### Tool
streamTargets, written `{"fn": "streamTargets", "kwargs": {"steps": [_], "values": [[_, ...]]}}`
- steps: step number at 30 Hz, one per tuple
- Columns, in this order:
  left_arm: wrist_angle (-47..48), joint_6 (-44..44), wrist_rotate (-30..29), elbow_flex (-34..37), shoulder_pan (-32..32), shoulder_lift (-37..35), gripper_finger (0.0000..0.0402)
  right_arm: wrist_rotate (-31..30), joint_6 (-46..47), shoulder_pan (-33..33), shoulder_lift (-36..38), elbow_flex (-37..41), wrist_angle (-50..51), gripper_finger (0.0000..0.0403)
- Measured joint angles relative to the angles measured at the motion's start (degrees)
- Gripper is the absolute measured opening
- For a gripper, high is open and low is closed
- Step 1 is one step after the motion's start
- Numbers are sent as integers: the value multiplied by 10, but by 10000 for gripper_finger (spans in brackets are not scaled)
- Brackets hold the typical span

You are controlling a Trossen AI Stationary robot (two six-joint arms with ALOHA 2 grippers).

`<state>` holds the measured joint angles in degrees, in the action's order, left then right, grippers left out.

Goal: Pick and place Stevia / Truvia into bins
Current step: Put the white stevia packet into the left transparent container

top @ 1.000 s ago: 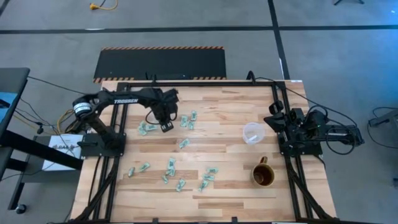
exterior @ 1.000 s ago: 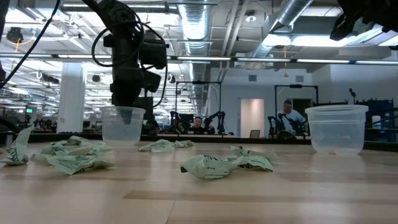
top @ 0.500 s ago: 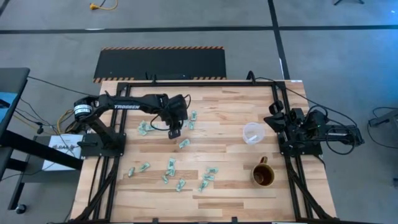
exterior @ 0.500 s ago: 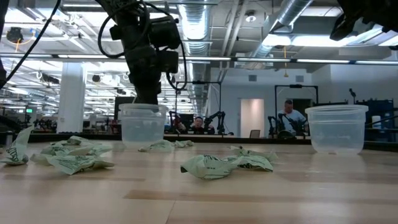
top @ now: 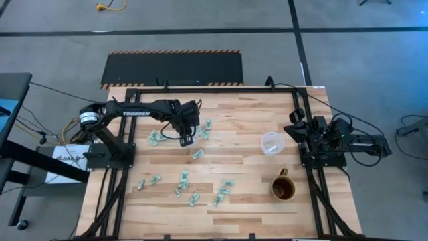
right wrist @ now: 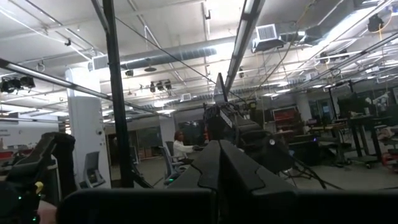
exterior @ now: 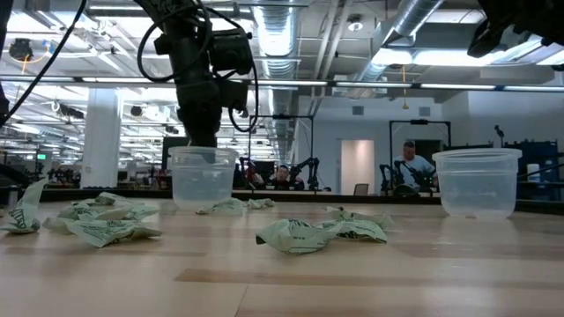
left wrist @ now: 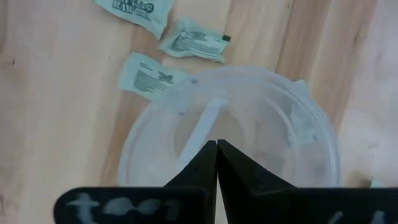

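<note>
The left end effector (left wrist: 216, 163) was seen pinched shut on the rim of a clear cup (left wrist: 230, 124) beside scattered sachets (left wrist: 194, 41), the cup judged light, rigid and best nipped at an edge, while the right end effector (right wrist: 219, 163) was parked shut, away from that cup.

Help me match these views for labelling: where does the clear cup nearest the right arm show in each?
High view: clear cup, right of centre, above the brown mug.
Low view: far right.
Left wrist view: not in it.
Right wrist view: not in it.
Shared landmark: left gripper at the other cup.
</note>
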<state>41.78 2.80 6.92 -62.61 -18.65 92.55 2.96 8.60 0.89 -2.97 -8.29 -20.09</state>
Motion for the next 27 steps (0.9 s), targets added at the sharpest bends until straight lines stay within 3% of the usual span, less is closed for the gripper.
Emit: {"fn": "streamTargets", "kwargs": {"steps": [8,13,27], "values": [[-3,-18,-9,0,31,0,0,0,0,0,0,0,0,0],[43,-27,-86,0,40,-7,0,0,0,0,0,0,0,0],[224,-237,-221,6,21,-178,0,0,0,0,0,0,4,0]]}}
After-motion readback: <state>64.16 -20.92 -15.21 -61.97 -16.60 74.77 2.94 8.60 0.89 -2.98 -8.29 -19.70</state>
